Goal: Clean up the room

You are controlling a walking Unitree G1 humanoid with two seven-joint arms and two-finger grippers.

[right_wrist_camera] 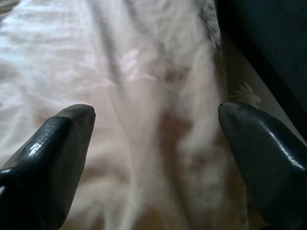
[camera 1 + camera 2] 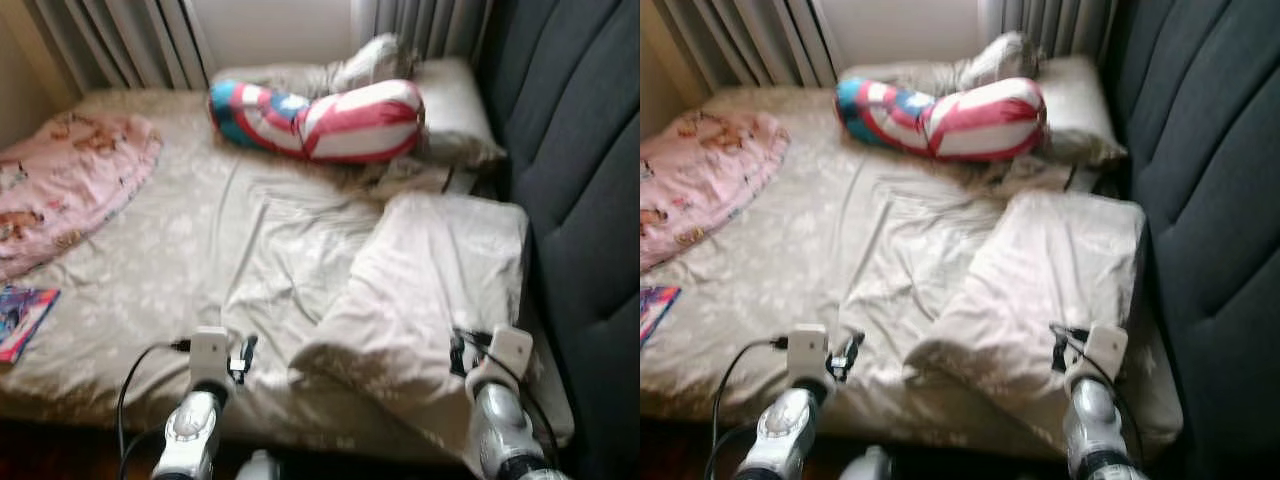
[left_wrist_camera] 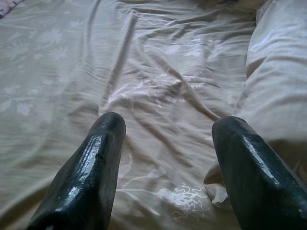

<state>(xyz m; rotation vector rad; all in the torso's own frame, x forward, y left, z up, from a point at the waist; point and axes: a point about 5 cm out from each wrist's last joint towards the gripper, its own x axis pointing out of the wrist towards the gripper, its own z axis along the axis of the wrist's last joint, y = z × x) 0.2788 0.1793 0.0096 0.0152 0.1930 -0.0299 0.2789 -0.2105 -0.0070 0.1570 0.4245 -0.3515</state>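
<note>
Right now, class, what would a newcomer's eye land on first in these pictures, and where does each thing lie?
The red, white and blue striped bolster cushion stands out first, lying across the head of the bed beside the dark padded headboard. Next comes the pink printed blanket bunched at the bed's left edge. Nearer the robot, both open grippers, left gripper and right gripper, hover over the rumpled beige sheet.

Head eyes look down over bed (image 2: 200,260); wrist cameras hover close above sheet.

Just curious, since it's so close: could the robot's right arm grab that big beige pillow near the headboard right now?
Probably yes. The right gripper hangs open right at the beige pillow, with nothing between them.
</note>
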